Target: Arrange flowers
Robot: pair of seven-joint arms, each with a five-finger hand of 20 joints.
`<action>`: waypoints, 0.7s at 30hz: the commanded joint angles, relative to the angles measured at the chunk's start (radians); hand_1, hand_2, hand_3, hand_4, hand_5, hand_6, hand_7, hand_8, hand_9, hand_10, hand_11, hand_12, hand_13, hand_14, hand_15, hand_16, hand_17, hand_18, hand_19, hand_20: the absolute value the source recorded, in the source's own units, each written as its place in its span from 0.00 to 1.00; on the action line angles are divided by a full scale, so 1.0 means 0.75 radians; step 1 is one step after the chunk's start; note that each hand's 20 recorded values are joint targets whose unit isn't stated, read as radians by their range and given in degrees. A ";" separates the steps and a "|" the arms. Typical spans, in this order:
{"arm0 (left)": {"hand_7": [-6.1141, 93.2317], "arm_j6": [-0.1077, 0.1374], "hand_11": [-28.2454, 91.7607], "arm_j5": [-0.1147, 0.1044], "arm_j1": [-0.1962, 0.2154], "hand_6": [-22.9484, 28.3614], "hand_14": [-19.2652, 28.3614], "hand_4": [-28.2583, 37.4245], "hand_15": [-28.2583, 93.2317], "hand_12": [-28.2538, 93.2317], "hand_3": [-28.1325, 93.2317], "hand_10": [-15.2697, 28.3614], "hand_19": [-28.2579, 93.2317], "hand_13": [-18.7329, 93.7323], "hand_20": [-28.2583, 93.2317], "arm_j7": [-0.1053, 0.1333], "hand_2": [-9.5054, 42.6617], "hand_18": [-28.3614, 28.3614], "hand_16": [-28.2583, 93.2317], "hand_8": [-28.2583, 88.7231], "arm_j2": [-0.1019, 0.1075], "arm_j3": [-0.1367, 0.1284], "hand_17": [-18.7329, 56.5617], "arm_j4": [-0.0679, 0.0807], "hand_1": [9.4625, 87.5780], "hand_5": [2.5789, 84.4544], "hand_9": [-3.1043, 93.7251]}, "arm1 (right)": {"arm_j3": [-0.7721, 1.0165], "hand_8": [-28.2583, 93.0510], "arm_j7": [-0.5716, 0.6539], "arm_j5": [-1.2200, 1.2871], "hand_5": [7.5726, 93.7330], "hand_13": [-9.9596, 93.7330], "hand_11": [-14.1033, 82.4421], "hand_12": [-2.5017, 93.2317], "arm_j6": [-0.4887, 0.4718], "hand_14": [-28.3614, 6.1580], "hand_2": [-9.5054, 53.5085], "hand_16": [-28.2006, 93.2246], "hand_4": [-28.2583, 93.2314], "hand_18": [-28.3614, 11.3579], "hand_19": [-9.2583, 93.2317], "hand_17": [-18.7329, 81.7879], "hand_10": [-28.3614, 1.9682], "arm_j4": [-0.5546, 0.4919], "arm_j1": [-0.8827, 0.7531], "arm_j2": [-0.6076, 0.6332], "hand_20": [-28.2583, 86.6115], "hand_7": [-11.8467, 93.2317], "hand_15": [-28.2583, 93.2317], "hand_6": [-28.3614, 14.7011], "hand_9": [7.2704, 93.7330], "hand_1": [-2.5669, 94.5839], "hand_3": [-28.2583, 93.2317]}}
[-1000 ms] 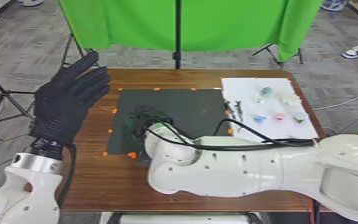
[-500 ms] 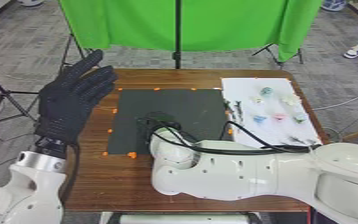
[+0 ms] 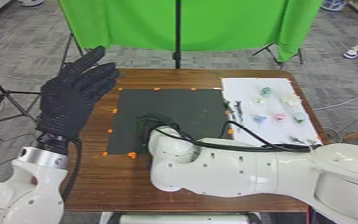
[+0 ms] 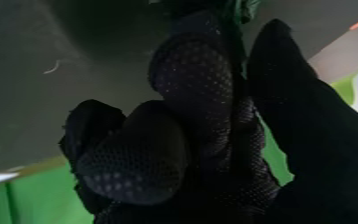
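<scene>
Over the dark mat (image 3: 184,100), the right hand (image 3: 156,124) is low at the middle, partly hidden by its own arm. In the right wrist view the right hand (image 4: 198,85) has curled fingers with the thumb close beside them, and a green leafy piece (image 4: 246,9) is pinched near their tips. The left hand (image 3: 69,97) is raised at the table's left side, open. On the white sheet (image 3: 238,87) lie a blue-green flower (image 3: 266,91), a white flower (image 3: 291,99), a blue flower (image 3: 260,119), a pink flower (image 3: 279,117) and dark green sprigs (image 3: 238,107).
Orange marks (image 3: 132,155) line the mat's edges on the brown table (image 3: 113,190). Black cables (image 3: 246,146) run along the right arm, across the lower part of the white sheet. A green cloth (image 3: 131,30) hangs behind the table.
The right forearm has moved down and a little to the right, uncovering more of the white sheet's lower end. The left hand has shifted slightly to the right.
</scene>
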 commanded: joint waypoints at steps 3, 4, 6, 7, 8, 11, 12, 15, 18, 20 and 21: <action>0.24 0.001 0.31 0.001 0.002 0.59 1.00 0.00 0.26 0.41 0.83 0.78 0.57 0.35 0.38 -0.008 0.39 0.97 0.37 0.16 -0.010 0.013 0.02 0.011 0.14 0.37 0.35 | 0.052 0.21 -0.026 0.078 0.93 0.95 0.60 0.25 -0.076 0.54 0.11 0.41 0.02 0.12 1.00 0.76 0.53 -0.026 -0.031 -0.008 0.71 0.24 0.81 0.56 1.00 0.47 0.81; 0.24 0.000 0.31 -0.002 -0.004 0.58 1.00 0.00 0.26 0.41 0.83 0.78 0.57 0.35 0.38 -0.008 0.39 0.98 0.37 0.16 -0.010 0.016 0.01 0.013 0.14 0.37 0.35 | 0.042 0.21 -0.026 0.085 0.93 0.95 0.60 0.25 -0.062 0.53 0.11 0.41 0.02 0.12 1.00 0.76 0.52 -0.028 -0.022 -0.007 0.71 0.24 0.81 0.55 1.00 0.47 0.81; 0.24 -0.003 0.31 -0.001 -0.006 0.58 1.00 0.00 0.26 0.41 0.83 0.77 0.56 0.35 0.38 0.001 0.39 0.98 0.38 0.16 -0.006 0.022 0.01 0.014 0.14 0.37 0.35 | 0.014 0.19 -0.030 0.081 0.92 0.95 0.59 0.25 -0.041 0.52 0.11 0.41 0.02 0.11 1.00 0.75 0.51 -0.026 0.001 -0.005 0.71 0.24 0.81 0.55 1.00 0.46 0.80; 0.24 0.000 0.30 -0.002 -0.002 0.58 1.00 0.00 0.25 0.42 0.83 0.77 0.56 0.35 0.38 -0.004 0.39 0.98 0.38 0.16 -0.007 0.020 0.01 0.012 0.14 0.37 0.35 | 0.037 0.18 -0.041 0.096 0.92 0.95 0.58 0.25 -0.063 0.52 0.12 0.40 0.03 0.11 1.00 0.75 0.51 -0.027 -0.014 -0.001 0.71 0.23 0.81 0.55 1.00 0.46 0.80; 0.24 0.002 0.30 -0.003 -0.004 0.58 0.99 0.00 0.25 0.42 0.83 0.77 0.56 0.34 0.38 -0.007 0.39 0.98 0.38 0.16 -0.008 0.021 0.01 0.011 0.14 0.37 0.35 | 0.045 0.17 -0.042 0.131 0.92 0.95 0.58 0.25 -0.057 0.52 0.12 0.40 0.03 0.11 1.00 0.75 0.51 -0.030 -0.012 0.004 0.71 0.24 0.81 0.55 1.00 0.46 0.80; 0.24 0.013 0.30 -0.004 0.000 0.58 1.00 0.00 0.25 0.42 0.83 0.77 0.56 0.34 0.39 -0.001 0.39 0.98 0.38 0.17 -0.005 0.021 0.01 0.010 0.14 0.37 0.35 | 0.033 0.15 -0.046 0.104 0.92 0.95 0.58 0.24 -0.053 0.52 0.13 0.40 0.03 0.11 1.00 0.75 0.50 -0.030 -0.002 0.009 0.70 0.24 0.81 0.56 1.00 0.45 0.80; 0.24 0.018 0.30 -0.007 0.003 0.58 1.00 0.00 0.25 0.42 0.83 0.77 0.56 0.34 0.39 0.005 0.40 0.99 0.38 0.17 -0.002 0.021 0.01 0.010 0.13 0.37 0.35 | 0.021 0.15 -0.046 0.110 0.92 0.95 0.57 0.23 -0.035 0.52 0.13 0.40 0.03 0.11 1.00 0.75 0.49 -0.031 0.009 0.010 0.70 0.24 0.81 0.56 1.00 0.45 0.80; 0.24 0.027 0.28 -0.010 0.012 0.58 1.00 0.00 0.24 0.43 0.83 0.77 0.56 0.32 0.40 0.013 0.40 0.99 0.38 0.17 0.004 0.016 0.00 0.007 0.13 0.37 0.35 | 0.003 0.16 -0.074 0.148 0.90 0.95 0.56 0.23 0.022 0.52 0.13 0.40 0.03 0.11 1.00 0.75 0.50 -0.040 0.036 0.017 0.70 0.23 0.80 0.56 1.00 0.45 0.80; 0.23 0.041 0.26 -0.011 0.035 0.58 1.00 0.00 0.24 0.44 0.83 0.78 0.56 0.31 0.40 0.010 0.40 0.99 0.39 0.17 -0.006 0.006 0.00 0.002 0.13 0.36 0.35 | -0.023 0.17 -0.085 0.115 0.88 0.95 0.55 0.23 0.057 0.53 0.13 0.40 0.04 0.12 1.00 0.75 0.52 -0.062 0.051 0.022 0.70 0.22 0.80 0.57 1.00 0.44 0.80; 0.23 0.055 0.26 -0.014 0.044 0.58 1.00 0.00 0.24 0.45 0.83 0.78 0.57 0.31 0.40 0.024 0.40 0.99 0.39 0.17 0.003 0.005 0.00 -0.003 0.13 0.37 0.35 | -0.021 0.16 -0.093 0.108 0.87 0.95 0.55 0.23 0.071 0.53 0.14 0.40 0.04 0.12 1.00 0.75 0.52 -0.075 0.047 0.026 0.70 0.22 0.80 0.57 1.00 0.44 0.80; 0.23 0.063 0.26 -0.014 0.048 0.58 1.00 0.00 0.24 0.45 0.83 0.78 0.57 0.31 0.40 0.035 0.40 0.98 0.39 0.18 0.008 0.005 0.00 -0.006 0.13 0.37 0.35 | -0.012 0.17 -0.117 0.123 0.88 0.95 0.55 0.23 0.059 0.54 0.13 0.40 0.04 0.12 1.00 0.75 0.53 -0.079 0.047 0.030 0.70 0.22 0.80 0.58 1.00 0.44 0.80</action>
